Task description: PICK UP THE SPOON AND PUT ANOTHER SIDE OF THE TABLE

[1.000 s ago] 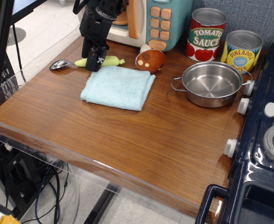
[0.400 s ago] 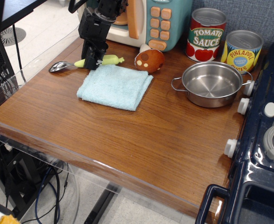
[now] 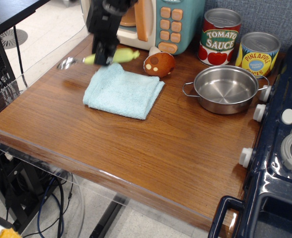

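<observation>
Spoon [image 3: 102, 58] first: it sits pinched between the dark fingers of the gripper [image 3: 105, 58] at the thick yellow-green handle, roughly at mid-length, with the metal bowl sticking out to the left and the leafy tip to the right. It looks lifted just clear of the table [image 3: 136, 144], near the back-left corner, though motion blur makes it hard to be sure that the bowl is off the wood. The grip point seems well chosen, because the plastic handle is fat and stiff, giving the pads something to bite on, whereas the polished bowl would probably slip. The whole piece should be light and rigid, so no sag is expected, but the metal end may weigh it down and turn it in the jaws if the pinch is loose. Just below the gripper lies the folded blue cloth [image 3: 123, 91], soft and easily dragged if the spoon brushes it. To the right of the spoon, near its leafy tip, rests the brown toy mushroom [image 3: 159, 63], and behind stands the toy microwave [image 3: 156, 22]. Farther right are the steel pot [image 3: 226, 89], the tomato sauce can [image 3: 220, 36] and the pineapple can [image 3: 257, 54], then the blue toy stove [image 3: 285, 144] at the edge.
</observation>
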Robot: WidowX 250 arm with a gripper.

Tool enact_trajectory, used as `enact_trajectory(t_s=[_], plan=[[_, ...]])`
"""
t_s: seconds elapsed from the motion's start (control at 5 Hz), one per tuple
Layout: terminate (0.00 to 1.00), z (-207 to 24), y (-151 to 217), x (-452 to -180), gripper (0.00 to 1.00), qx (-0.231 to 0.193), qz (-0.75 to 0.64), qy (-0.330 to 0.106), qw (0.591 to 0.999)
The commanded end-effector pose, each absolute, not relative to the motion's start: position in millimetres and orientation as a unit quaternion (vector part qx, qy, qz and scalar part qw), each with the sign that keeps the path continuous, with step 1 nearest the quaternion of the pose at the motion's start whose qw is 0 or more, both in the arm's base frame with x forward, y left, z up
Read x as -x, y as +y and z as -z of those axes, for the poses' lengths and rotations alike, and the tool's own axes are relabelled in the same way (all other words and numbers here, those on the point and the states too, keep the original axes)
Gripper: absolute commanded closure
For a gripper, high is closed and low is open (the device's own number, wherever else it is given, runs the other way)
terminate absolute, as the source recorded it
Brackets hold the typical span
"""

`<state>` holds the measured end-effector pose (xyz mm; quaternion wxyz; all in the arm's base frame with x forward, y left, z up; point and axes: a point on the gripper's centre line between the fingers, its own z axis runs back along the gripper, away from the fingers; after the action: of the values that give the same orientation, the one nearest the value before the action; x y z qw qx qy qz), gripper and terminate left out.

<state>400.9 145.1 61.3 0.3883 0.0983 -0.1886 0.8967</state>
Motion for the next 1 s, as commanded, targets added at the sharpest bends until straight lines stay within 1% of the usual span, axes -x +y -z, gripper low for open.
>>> enact_trajectory(t_s=[0.0, 0.2, 0.4, 0.6, 0.8], plan=[[0.0, -143, 102, -391, 1.0, 0.011, -0.873, -0.247, 0.42], [0.0, -157, 70, -376, 1.0, 0.044, -0.858, -0.238, 0.453], [0.0, -156, 41, -359, 1.0, 0.059, -0.836, -0.227, 0.496], [0.0, -146, 19, -338, 1.0, 0.06, -0.823, -0.21, 0.525], [0.0, -131, -1, -316, 1.0, 0.053, -0.806, -0.186, 0.559]])
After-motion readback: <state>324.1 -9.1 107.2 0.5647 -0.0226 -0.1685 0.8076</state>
